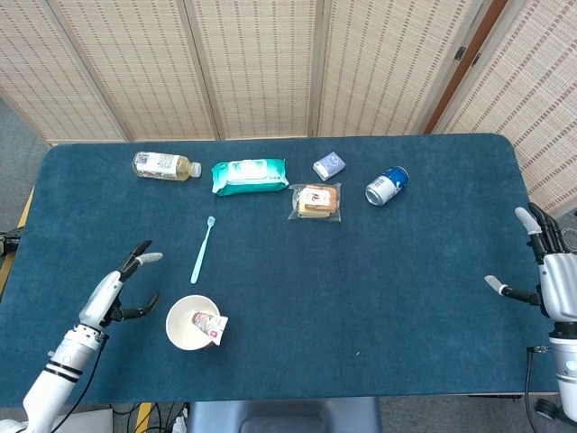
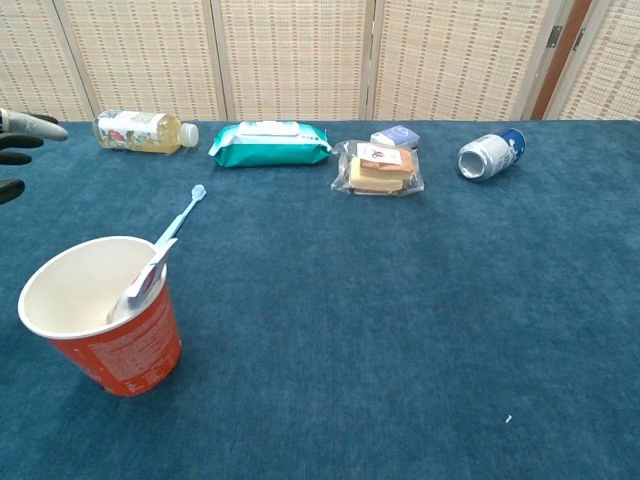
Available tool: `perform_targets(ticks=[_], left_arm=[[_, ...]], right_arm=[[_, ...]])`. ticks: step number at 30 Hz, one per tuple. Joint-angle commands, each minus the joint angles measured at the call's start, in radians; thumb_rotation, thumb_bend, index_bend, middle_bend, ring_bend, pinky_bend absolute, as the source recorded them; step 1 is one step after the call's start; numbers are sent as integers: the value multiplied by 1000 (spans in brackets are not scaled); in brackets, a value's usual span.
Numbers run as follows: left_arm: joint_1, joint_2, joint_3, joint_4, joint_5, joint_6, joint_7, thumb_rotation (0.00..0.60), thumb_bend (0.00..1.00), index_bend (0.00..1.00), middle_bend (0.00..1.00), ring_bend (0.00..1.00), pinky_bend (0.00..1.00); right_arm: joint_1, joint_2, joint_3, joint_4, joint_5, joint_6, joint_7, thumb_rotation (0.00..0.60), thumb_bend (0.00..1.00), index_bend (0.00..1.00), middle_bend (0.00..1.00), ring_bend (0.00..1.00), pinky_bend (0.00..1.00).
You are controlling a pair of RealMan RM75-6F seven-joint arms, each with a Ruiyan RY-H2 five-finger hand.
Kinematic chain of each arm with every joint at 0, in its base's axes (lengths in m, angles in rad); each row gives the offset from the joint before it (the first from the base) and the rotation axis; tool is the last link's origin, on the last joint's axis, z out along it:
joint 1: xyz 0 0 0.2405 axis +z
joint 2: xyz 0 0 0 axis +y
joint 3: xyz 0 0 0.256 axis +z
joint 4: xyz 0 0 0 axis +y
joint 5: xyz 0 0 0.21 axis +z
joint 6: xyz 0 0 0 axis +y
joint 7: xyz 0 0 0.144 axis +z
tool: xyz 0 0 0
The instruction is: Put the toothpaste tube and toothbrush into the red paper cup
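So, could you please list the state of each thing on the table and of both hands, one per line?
red paper cup: upright, toothpaste tube inside
toothpaste tube: in cup, leaning on rim
toothbrush: flat on table, outside cup
left hand: open, holding nothing
right hand: open, holding nothing
drink bottle: on its side, capped
wet wipes pack: flat, closed
sandwich pack: flat, sealed
can: on its side
small blue packet: lying flat
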Motion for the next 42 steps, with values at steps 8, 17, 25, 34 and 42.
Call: perform_targets(ticks=[8, 17, 25, 34, 42], left_arm=[[-62, 37, -40, 49, -47, -88, 68, 600, 374, 90, 11, 0, 0], [-152, 49, -63, 132, -108, -228, 200, 600, 375, 0, 0, 0, 0], [-229, 20, -79, 213, -148, -336, 275, 600, 374, 0, 0, 0, 0], [-308, 4, -75, 268, -154, -455, 310, 600, 335, 0, 0, 0, 0], [-366, -32, -67, 309, -148, -500, 396, 600, 167, 0, 0, 0, 0]], right_arm=[[-3, 19, 10, -17, 12, 9, -11, 600, 0, 46, 7, 26, 366], [-4, 31, 21, -31, 23, 15, -23, 600, 0, 46, 7, 26, 366], [8, 32, 31, -27, 38, -3, -28, 600, 0, 46, 8, 26, 366], [24, 18, 36, -2, 51, -26, -18, 600, 0, 46, 8, 26, 366], [25, 18, 40, 0, 55, -23, -16, 600, 0, 46, 14, 26, 366]])
